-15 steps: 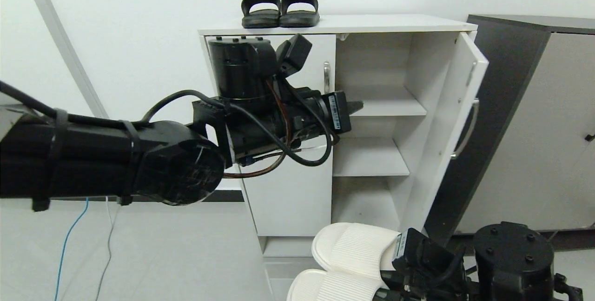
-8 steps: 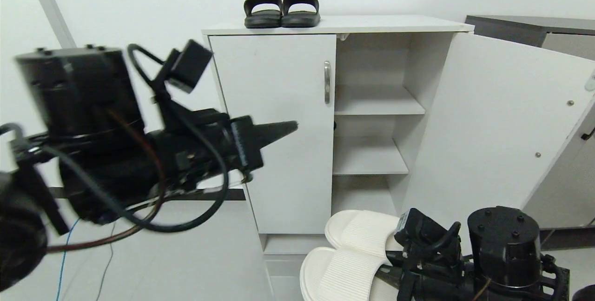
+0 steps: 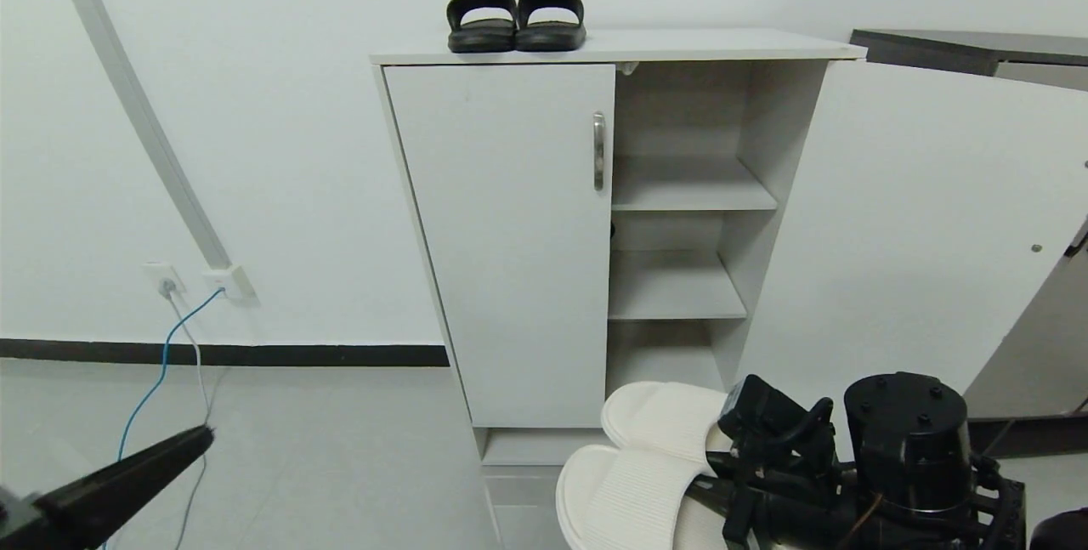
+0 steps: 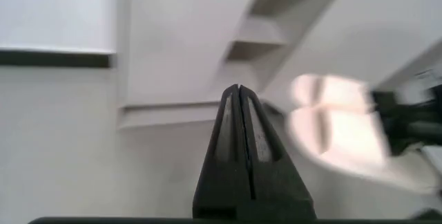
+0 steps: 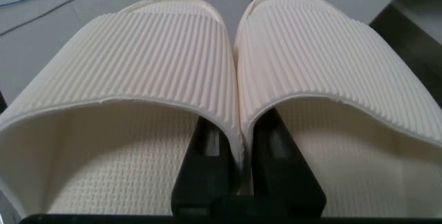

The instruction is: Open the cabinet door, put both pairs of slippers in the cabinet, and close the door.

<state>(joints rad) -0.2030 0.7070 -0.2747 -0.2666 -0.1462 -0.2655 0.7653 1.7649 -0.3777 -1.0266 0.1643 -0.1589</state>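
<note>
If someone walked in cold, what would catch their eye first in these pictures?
The pair of ribbed white slippers clamped in the right gripper, low in front of the white cabinet, whose right door stands wide open, showing its shelves. Then the black slide slippers on the cabinet's top.

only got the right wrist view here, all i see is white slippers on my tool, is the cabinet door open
Observer: Yes. The right door of the cabinet stands wide open, and the shelves behind it are bare.
Operator: ok and where's the other pair
Observer: The black slippers sit side by side on top of the cabinet, above the closed left door.
</note>
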